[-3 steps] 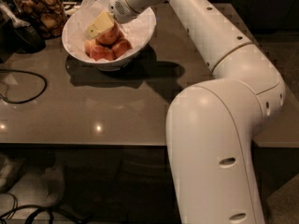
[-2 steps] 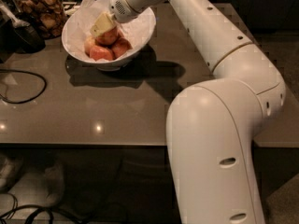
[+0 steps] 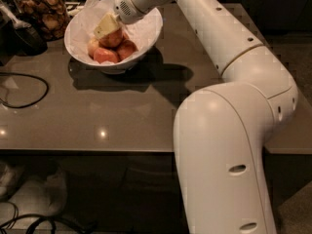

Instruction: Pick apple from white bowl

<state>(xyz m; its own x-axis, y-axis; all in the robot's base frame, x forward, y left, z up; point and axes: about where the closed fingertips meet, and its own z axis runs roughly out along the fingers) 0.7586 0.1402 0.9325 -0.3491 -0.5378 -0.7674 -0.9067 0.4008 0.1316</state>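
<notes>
The white bowl (image 3: 147, 35), lined with crinkled white paper, stands at the back left of the grey table. It holds several apples. The red-orange apple (image 3: 115, 39) lies on top of the pile, with paler apples (image 3: 104, 56) below and beside it. My gripper (image 3: 106, 27) reaches down into the bowl from the upper right, and its cream-coloured tip rests against the upper left of the top apple. The gripper hides part of that apple.
A glass jar of brown snacks (image 3: 42, 9) stands just left of the bowl. A dark object (image 3: 22, 35) and a black cable (image 3: 22, 89) lie at the table's left. My white arm and base (image 3: 229, 150) fill the right foreground.
My gripper has closed; almost nothing else differs. The gripper stays in the bowl against the top apple, and the apples have not visibly moved.
</notes>
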